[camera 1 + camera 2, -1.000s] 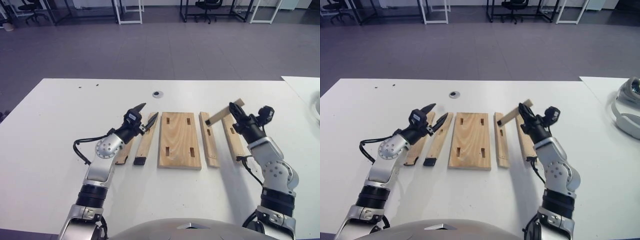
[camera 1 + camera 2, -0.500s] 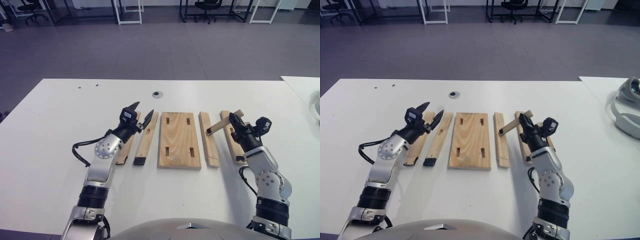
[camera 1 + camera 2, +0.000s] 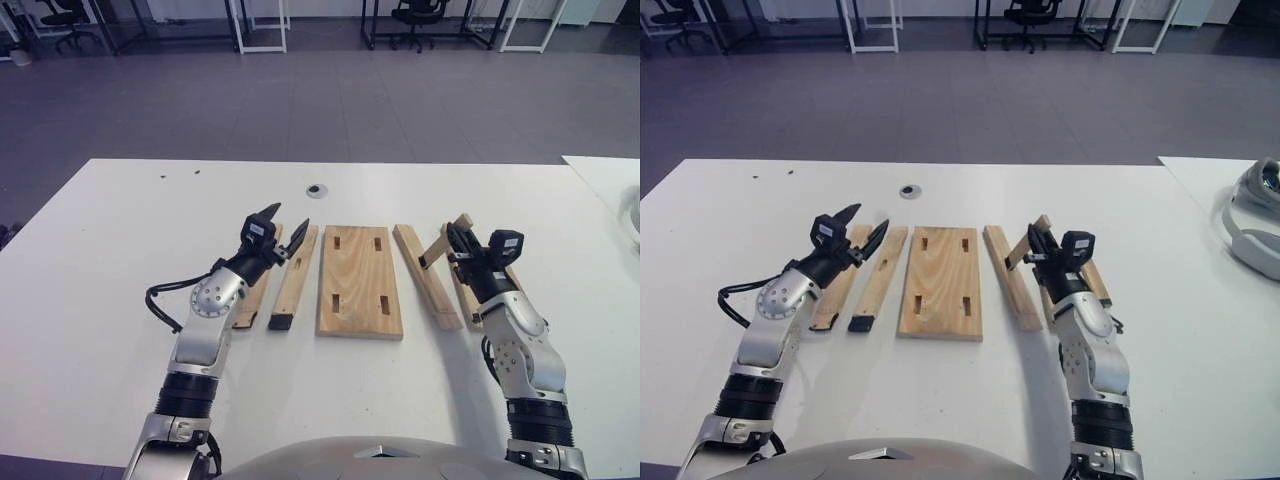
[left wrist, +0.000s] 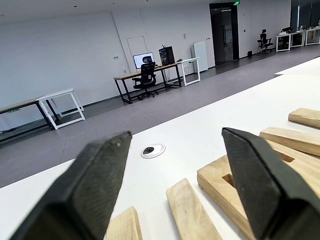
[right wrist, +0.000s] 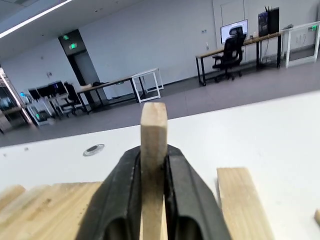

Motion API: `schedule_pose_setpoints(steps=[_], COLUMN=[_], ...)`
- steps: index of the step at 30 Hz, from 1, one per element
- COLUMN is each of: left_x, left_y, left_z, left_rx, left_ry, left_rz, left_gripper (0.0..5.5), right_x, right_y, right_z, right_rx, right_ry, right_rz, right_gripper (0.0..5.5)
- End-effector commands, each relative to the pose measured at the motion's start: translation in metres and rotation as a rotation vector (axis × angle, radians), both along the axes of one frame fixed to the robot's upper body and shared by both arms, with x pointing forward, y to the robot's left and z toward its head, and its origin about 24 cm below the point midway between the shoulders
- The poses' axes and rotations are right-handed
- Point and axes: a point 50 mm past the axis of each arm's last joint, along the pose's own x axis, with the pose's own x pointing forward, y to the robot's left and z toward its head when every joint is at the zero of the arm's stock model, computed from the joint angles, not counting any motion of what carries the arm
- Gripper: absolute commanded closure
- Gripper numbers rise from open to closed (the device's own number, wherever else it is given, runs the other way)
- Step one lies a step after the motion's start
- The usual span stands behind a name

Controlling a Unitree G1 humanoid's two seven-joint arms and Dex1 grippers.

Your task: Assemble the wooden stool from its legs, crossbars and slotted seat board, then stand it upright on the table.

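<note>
The slotted seat board [image 3: 360, 280] lies flat mid-table. To its left lie two wooden pieces [image 3: 293, 278] [image 3: 252, 295], side by side. My left gripper [image 3: 278, 228] hovers open over their far ends; the left wrist view shows its two fingers [image 4: 85, 195] spread wide with nothing between. Right of the board a leg [image 3: 428, 290] lies skewed, its near end swung outward. My right gripper [image 3: 455, 238] is shut on a short crossbar [image 5: 152, 145], held tilted above another leg [image 3: 468, 300].
A round cable grommet [image 3: 317, 189] sits in the table behind the board. A white headset [image 3: 1255, 215] rests at the far right on a neighbouring table. A black cable [image 3: 165, 300] loops beside my left arm. Bare table lies in front of the parts.
My right gripper has come down and back toward me with the crossbar. The leg right of the board has swung askew. My left gripper drew back slightly, then stayed put.
</note>
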Motion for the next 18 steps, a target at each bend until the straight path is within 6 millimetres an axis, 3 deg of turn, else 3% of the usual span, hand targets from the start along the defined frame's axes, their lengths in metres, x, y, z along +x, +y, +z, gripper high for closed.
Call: schedule_pose_setpoints(steps=[1, 3, 7, 8, 11, 18], left_x=[0.001, 0.000, 0.000, 0.001, 0.004, 0.004], left_y=[-0.001, -0.002, -0.002, -0.003, -0.003, 0.000], left_z=[0.000, -0.001, 0.000, 0.001, 0.004, 0.007], left_rx=[0.033, 0.045, 0.046, 0.044, 0.033, 0.025], left_ry=[0.002, 0.005, 0.001, -0.001, -0.013, -0.019], left_rz=[0.002, -0.004, -0.006, -0.005, 0.001, 0.019], left_gripper=[2.20, 2.20, 2.20, 2.20, 2.20, 2.20], right_x=[-0.038, -0.043, -0.020, -0.013, -0.005, -0.013], right_y=[-0.009, -0.005, 0.008, 0.010, 0.014, 0.011], right_z=[-0.073, -0.082, -0.044, -0.033, -0.015, -0.015], right_rx=[-0.150, -0.183, -0.107, -0.084, -0.043, -0.229], right_ry=[0.342, 0.371, 0.207, 0.166, 0.123, 0.385], right_rz=[0.012, 0.062, 0.088, 0.093, 0.127, 0.218], right_gripper=[5.08, 5.08, 5.08, 4.71, 4.24, 2.72])
